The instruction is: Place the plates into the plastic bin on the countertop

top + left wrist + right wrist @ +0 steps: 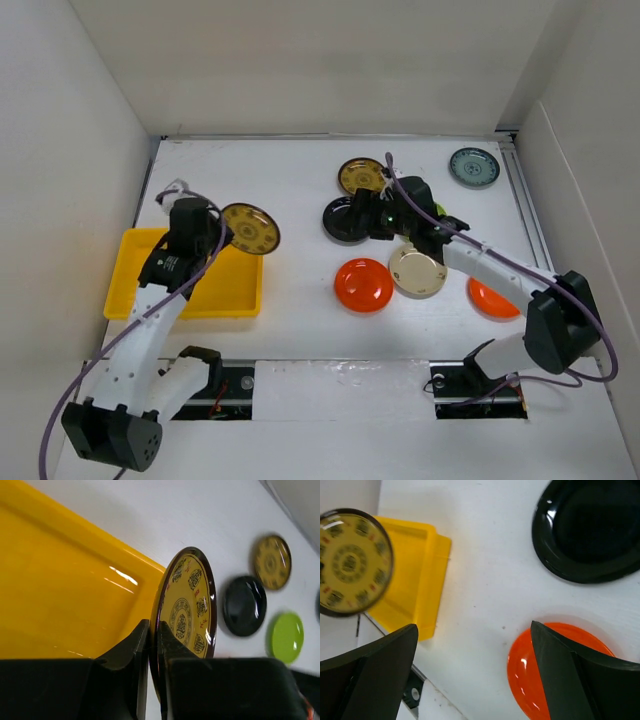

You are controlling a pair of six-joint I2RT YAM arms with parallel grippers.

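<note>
My left gripper (pixel 218 234) is shut on the rim of a brown-gold patterned plate (pixel 250 228) and holds it on edge above the far right corner of the yellow plastic bin (pixel 150 290). The left wrist view shows the jaws (pixel 154 635) pinching that plate (pixel 187 605) beside the bin (pixel 60 595). My right gripper (pixel 385 220) is open and empty over the white countertop (pixel 300 200), between the black plate (pixel 343 220) and an orange plate (pixel 363 284). In the right wrist view, my right gripper (pixel 474 627) has the orange plate (pixel 535 670) by one finger and the black plate (pixel 590 530) beyond.
A second brown-gold plate (pixel 362 176), a beige plate (pixel 417 271), another orange plate (pixel 492 298) and a grey-teal plate (pixel 474 167) lie on the right half. A lime green plate (pixel 286 636) lies partly under the right arm. White walls enclose the surface.
</note>
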